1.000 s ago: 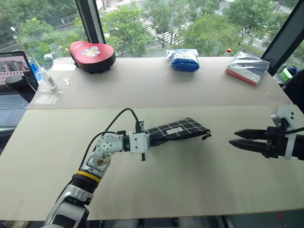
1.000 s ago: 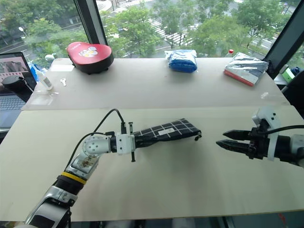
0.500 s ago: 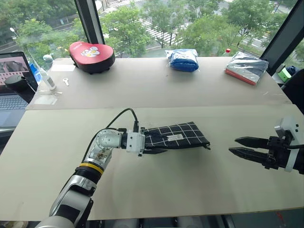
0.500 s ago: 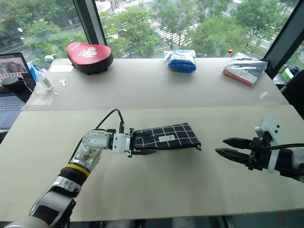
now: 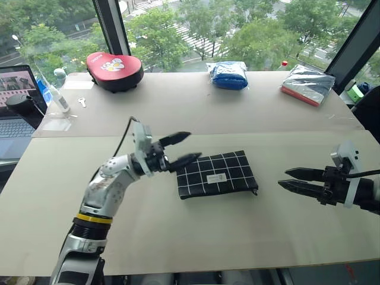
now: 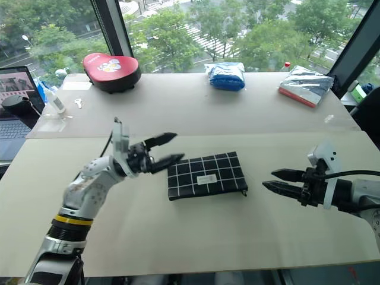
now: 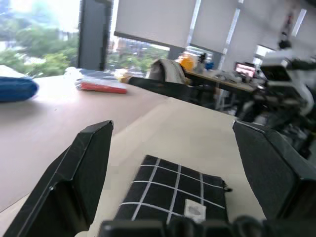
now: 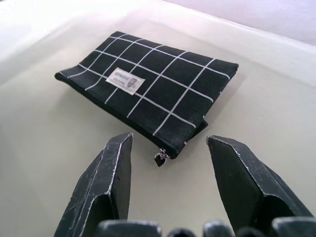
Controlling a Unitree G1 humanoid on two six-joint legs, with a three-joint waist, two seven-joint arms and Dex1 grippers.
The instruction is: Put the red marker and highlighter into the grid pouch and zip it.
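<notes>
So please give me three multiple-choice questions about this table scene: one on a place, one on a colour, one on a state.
1. Where does the grid pouch lie?
A. Between the two grippers
B. Beside the laptop
C. On the blue bundle

2. What colour is the pad at the far left of the table?
A. Green
B. Red and black
C. White

3. How is the left gripper?
A. Shut on the pouch
B. Shut, empty
C. Open, empty

Answers: 1 A, it lies flat between left gripper and right gripper. 2 B, red top, black base. 3 C, fingers spread, nothing between.
</notes>
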